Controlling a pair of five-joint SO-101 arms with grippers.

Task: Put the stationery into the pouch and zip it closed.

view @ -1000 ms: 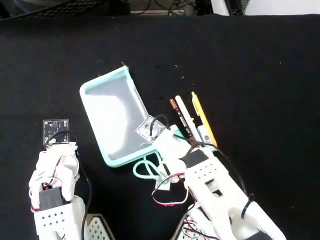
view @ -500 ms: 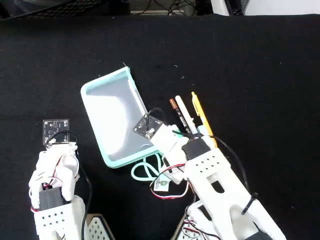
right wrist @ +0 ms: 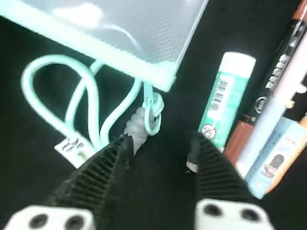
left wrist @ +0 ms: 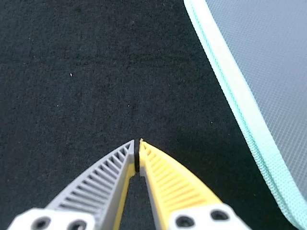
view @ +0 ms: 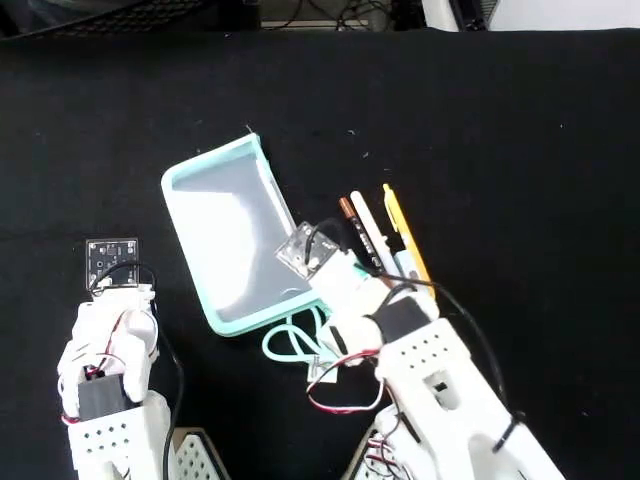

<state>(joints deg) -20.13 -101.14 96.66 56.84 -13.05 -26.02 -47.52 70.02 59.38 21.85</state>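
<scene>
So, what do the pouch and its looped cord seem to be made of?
Pouch: probably translucent plastic mesh sheet, slightly glossy; a fine grid shows, with a mint edge band. Cord: likely smooth rubbery or plastic string; it bends in soft loops.

A table (view: 520, 150) covered in black cloth carried everything. A mint-green pouch (view: 225, 235) with a see-through mesh face lay flat on it, set at a slant. Its looped cord (view: 290, 340) trailed from one corner onto the cloth, with a small white tag (right wrist: 72, 143) beside it. Just beside the pouch lay a brown pen (view: 350, 215), a white pen (view: 368, 225) and a yellow pen (view: 400, 225), close together side by side. A green-and-white tube (right wrist: 225, 98) lay next to them.
</scene>
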